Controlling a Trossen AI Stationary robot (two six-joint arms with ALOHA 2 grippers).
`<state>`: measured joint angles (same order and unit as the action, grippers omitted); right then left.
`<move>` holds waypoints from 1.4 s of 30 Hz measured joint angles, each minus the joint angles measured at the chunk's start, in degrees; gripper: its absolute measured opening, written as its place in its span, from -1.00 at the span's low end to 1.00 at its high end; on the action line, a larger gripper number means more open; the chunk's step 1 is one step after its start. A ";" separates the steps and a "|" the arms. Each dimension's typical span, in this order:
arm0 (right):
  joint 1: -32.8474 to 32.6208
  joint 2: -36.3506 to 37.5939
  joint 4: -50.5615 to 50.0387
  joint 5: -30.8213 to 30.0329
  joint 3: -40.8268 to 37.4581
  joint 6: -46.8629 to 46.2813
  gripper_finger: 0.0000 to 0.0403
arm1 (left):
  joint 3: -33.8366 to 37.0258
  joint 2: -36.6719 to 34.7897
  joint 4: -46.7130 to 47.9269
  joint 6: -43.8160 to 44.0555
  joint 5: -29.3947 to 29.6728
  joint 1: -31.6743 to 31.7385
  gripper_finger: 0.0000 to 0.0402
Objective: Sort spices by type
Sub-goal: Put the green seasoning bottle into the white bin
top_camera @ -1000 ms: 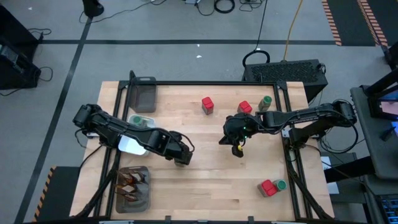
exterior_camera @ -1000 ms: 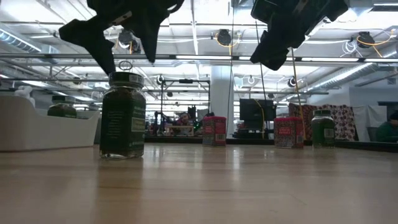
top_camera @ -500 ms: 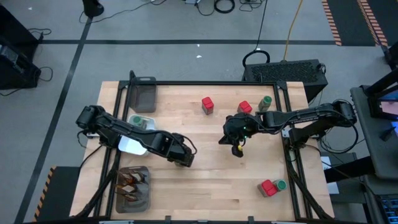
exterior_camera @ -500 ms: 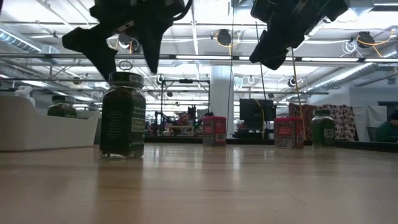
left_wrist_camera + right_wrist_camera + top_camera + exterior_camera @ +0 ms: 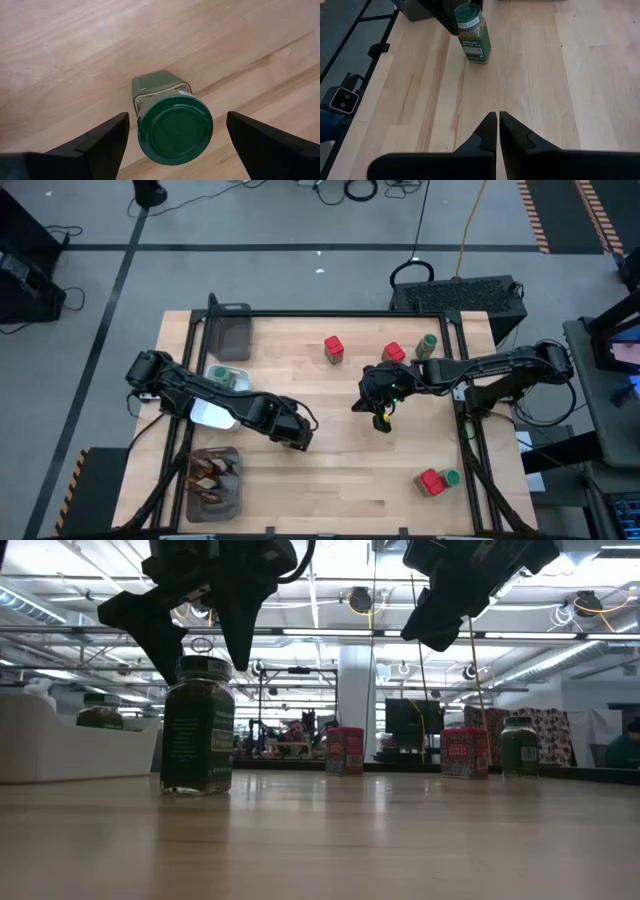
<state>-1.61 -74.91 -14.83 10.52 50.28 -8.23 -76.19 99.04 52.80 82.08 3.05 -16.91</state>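
A little jar with a green lid (image 5: 175,127) stands upright on the wooden table, left of middle; it also shows in the low view as the jar (image 5: 197,725) and in the right wrist view as the jar (image 5: 472,32). My left gripper (image 5: 200,652) hangs open right above it, pointing down, one finger on either side of the lid without touching. In the high view the left gripper (image 5: 297,438) hides the jar. My right gripper (image 5: 497,116) is shut and holds nothing, hovering above the table right of middle, the right gripper (image 5: 383,420).
Two red boxes (image 5: 333,348) (image 5: 393,353) and a green-lidded jar (image 5: 427,345) stand at the far side. Another red box (image 5: 430,480) and jar (image 5: 450,477) stand near right. The white dish (image 5: 212,414) with a jar and a mesh tray (image 5: 215,480) of brown sachets lie left.
My left gripper has come down a little over the green-lidded jar, still open. The jar has not moved. My right gripper has kept still.
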 joint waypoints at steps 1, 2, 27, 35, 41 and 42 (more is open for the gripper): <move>0.00 0.00 0.00 0.00 0.00 0.00 -1.00 | -0.02 0.00 0.03 0.00 0.00 0.00 0.67; 0.00 0.00 -0.02 0.00 0.00 0.00 -1.00 | -0.01 0.00 0.03 -0.01 0.00 0.00 0.67; 0.00 0.00 -0.02 0.00 0.00 -0.01 -1.00 | -0.02 0.00 0.27 0.04 0.04 0.02 0.16; 0.00 0.00 -0.02 0.00 0.00 0.39 -1.00 | -0.02 -0.07 0.38 -1.13 0.09 0.02 0.06; 0.00 0.00 -0.02 0.00 0.00 1.01 -1.00 | -0.45 -1.68 1.41 -2.05 0.06 0.09 0.05; 0.00 0.00 -0.02 0.00 0.00 1.01 -1.00 | -0.87 -2.45 1.92 -2.28 0.06 0.11 0.05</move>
<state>-1.61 -74.91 -14.85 10.52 50.28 -7.22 -77.05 96.60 54.73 79.80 3.11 -16.80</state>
